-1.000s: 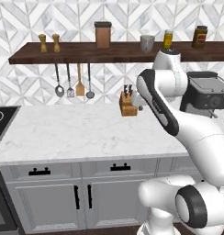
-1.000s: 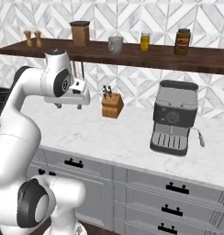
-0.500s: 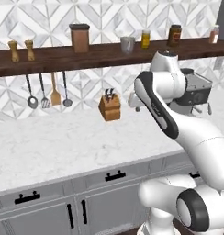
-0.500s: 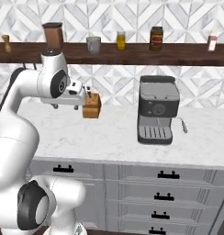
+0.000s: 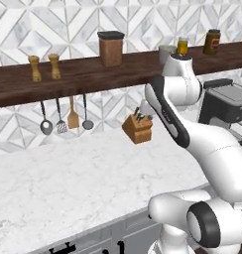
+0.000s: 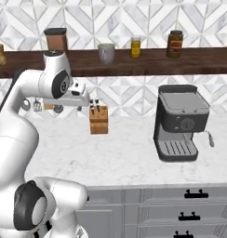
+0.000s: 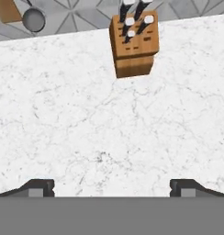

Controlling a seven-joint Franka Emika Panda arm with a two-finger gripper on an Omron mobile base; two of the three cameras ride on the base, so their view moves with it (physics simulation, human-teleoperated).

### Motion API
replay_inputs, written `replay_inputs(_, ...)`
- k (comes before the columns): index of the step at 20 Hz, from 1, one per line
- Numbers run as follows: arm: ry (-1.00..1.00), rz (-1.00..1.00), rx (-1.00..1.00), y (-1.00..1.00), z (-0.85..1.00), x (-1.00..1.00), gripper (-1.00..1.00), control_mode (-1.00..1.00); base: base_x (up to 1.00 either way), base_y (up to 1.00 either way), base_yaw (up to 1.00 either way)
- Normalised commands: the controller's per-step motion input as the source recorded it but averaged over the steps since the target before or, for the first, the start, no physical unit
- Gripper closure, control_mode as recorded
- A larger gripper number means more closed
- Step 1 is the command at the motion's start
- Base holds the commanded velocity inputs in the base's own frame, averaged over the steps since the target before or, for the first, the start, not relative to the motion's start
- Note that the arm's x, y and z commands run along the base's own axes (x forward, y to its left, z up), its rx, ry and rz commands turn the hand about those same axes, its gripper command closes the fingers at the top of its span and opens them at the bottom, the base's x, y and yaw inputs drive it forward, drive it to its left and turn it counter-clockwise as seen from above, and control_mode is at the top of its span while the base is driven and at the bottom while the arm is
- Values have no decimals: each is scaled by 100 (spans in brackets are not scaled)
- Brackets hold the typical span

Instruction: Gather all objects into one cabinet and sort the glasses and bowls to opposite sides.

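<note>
My gripper point(image 7: 112, 188) is open, its two dark fingertips far apart with nothing between them. It hangs above the white marble counter point(image 7: 86, 119), and a wooden knife block point(image 7: 134, 43) lies just ahead of it. In the right base view the hand point(image 6: 79, 98) sits up by the wall, left of the knife block point(image 6: 98, 120). A pale grey cup point(image 6: 106, 52) stands on the dark wooden wall shelf point(image 6: 148, 65). The cabinet and the bowls are out of view.
A dark coffee machine point(image 6: 180, 123) stands on the counter to the right. Jars point(image 6: 175, 44) and a brown canister point(image 5: 110, 48) line the shelf. Ladles and spatulas point(image 5: 63, 116) hang beneath it. Grey drawers point(image 6: 194, 195) run under the counter.
Both base views have shifted and the wall now looks closer, so the base has moved. The arm keeps its pose and the gripper stays open.
</note>
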Motion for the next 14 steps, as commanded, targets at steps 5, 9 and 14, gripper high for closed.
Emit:
replay_inputs(5, 0, 0, 0, 0, 0, 0, -100, 100, -4, -55, 37)
replay_inputs(9, 0, 0, 0, 0, 0, 0, -100, 100, -45, -64, 45)
replay_inputs(14, 0, 0, 0, 0, 0, 0, -100, 100, 10, -97, 26)
